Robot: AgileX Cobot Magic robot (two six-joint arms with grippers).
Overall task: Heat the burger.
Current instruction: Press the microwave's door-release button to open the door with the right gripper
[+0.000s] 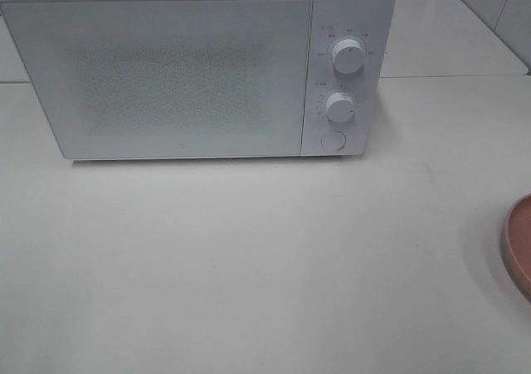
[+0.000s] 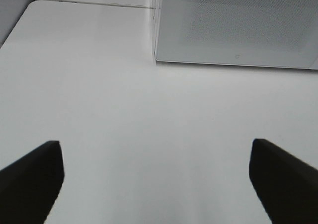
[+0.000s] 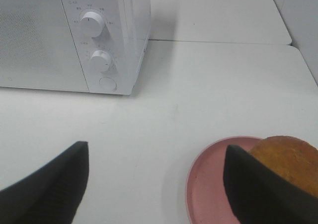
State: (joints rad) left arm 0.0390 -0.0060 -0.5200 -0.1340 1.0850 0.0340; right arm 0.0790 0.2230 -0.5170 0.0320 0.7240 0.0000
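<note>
Right wrist: burger [image 3: 285, 157] partly behind the jaws

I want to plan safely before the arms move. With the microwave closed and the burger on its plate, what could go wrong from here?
1. The microwave door is shut, so the burger brought there now would likely be blocked.
2. Its domed bun may slip or squash in the open right gripper.
3. The pink plate lies at the edge of the high view, so a grasp there is hard to check.
</note>
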